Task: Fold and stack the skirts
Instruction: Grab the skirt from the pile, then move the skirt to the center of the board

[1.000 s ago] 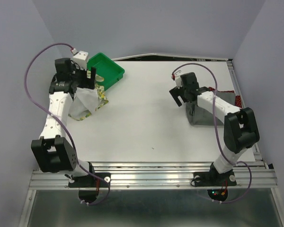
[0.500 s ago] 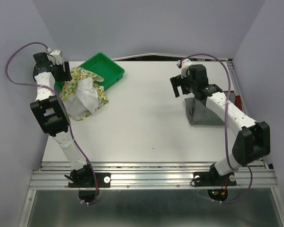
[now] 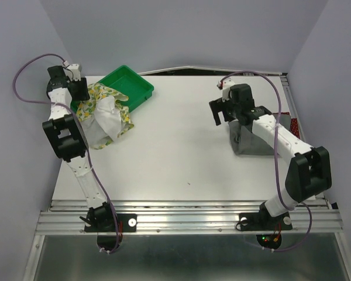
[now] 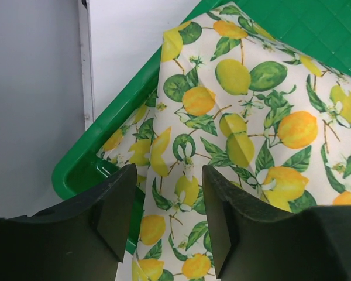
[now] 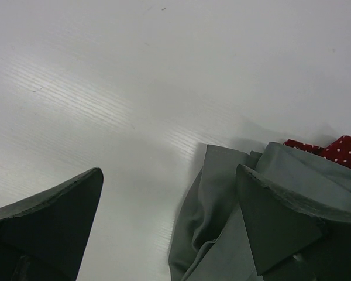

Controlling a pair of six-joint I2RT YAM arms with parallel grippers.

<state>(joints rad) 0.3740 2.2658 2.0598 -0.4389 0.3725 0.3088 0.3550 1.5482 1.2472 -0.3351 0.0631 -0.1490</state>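
Note:
The white lemon-print skirt (image 3: 105, 114) lies rumpled at the far left, its upper edge draped over the green tray's corner. My left gripper (image 3: 79, 92) hovers over that edge. In the left wrist view its jaws (image 4: 168, 175) stand apart with the lemon skirt (image 4: 240, 117) flat beneath them, nothing pinched. The grey skirt (image 3: 251, 143) lies folded at the right, and the dark red dotted skirt (image 3: 293, 124) peeks out behind it. My right gripper (image 3: 221, 116) hangs wide open just left of the grey skirt (image 5: 222, 193); a bit of the red skirt (image 5: 339, 149) shows too.
The green plastic tray (image 3: 131, 85) sits at the back left, its rim (image 4: 82, 164) under the lemon cloth. Walls close in on the left, back and right. White tabletop (image 3: 181, 146) lies between the two arms.
My left arm swung out to the far left corner by the tray, the lemon skirt now spreads onto the tray, and the left jaws have narrowed. The right gripper shifted slightly and stayed open.

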